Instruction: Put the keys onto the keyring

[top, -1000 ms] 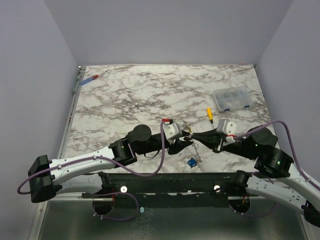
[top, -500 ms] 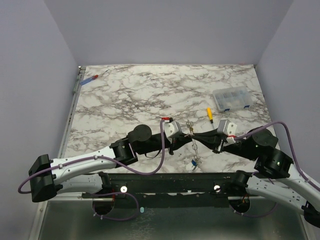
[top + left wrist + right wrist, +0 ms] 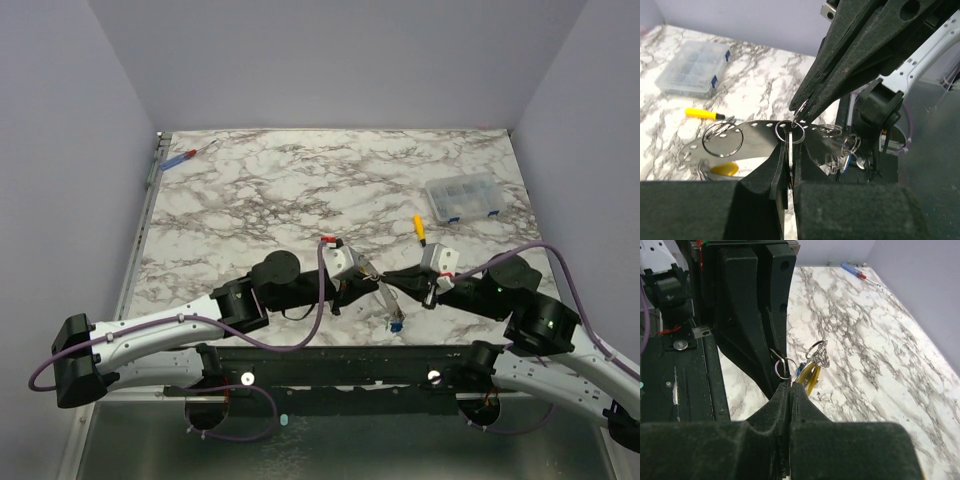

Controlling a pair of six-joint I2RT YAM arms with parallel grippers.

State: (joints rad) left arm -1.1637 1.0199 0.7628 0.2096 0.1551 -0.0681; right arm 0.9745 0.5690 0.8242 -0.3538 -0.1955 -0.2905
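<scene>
Left wrist view: keyring [image 3: 796, 131] is held off the table, pinched from below by my left gripper [image 3: 788, 150] and from above by my right gripper [image 3: 802, 112], both clamped on its wire. Keys [image 3: 844, 162] dangle just below the keyring; whether all are threaded, I cannot tell. Recommendation: fix one grip, ease the other, avoid twisting. Both arms reach low and inward, fingertips meeting at the keyring.

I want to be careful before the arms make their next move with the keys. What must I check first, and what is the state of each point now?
1. Left gripper shut on the small ring: ok.
2. Right gripper shut at that ring's upper edge: ok.
3. Right gripper truly pinching the wire: cannot tell.
4. Ring's gap opened for threading: cannot tell.
5. Yellow-capped key clear of the fingertips: ok.
6. Yellow screwdriver apart from both arms: ok.
</scene>
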